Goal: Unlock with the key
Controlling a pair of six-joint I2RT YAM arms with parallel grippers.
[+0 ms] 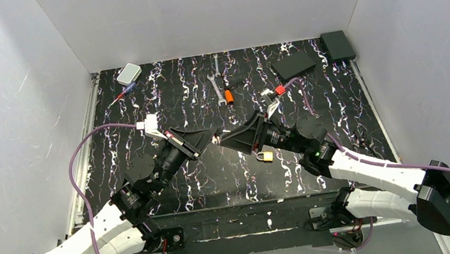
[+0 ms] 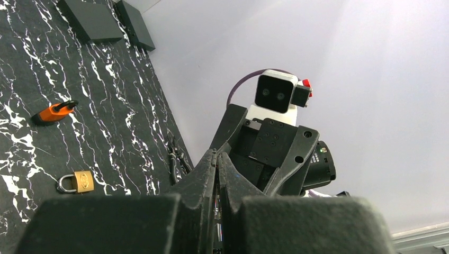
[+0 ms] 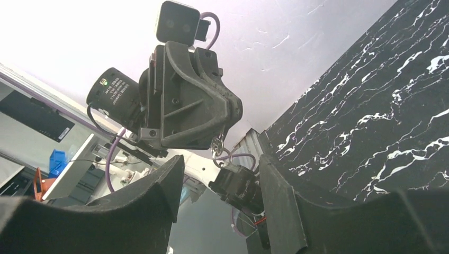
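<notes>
Above the middle of the black, white-veined table the two arms meet tip to tip. The left gripper is clenched tight, its fingers pressed together with no gap showing in its own wrist view. Seen from the right wrist, the key hangs from the lower edge of those closed fingers, a small silvery piece with a thin metal ring dangling just beneath it. How much of the key sits inside the grip cannot be made out. The right gripper faces it with its jaws standing apart, one finger on either side of the hanging ring in that view and neither touching it. The small brass padlock lies flat on the table just beside the right arm's wrist, below and to the right of the meeting point, apart from both grippers. Farther back lie two silver wrenches and an orange-handled tool close together. A flat black box and a thicker black box sit at the far right corner. A white box and a pen lie at the far left.
</notes>
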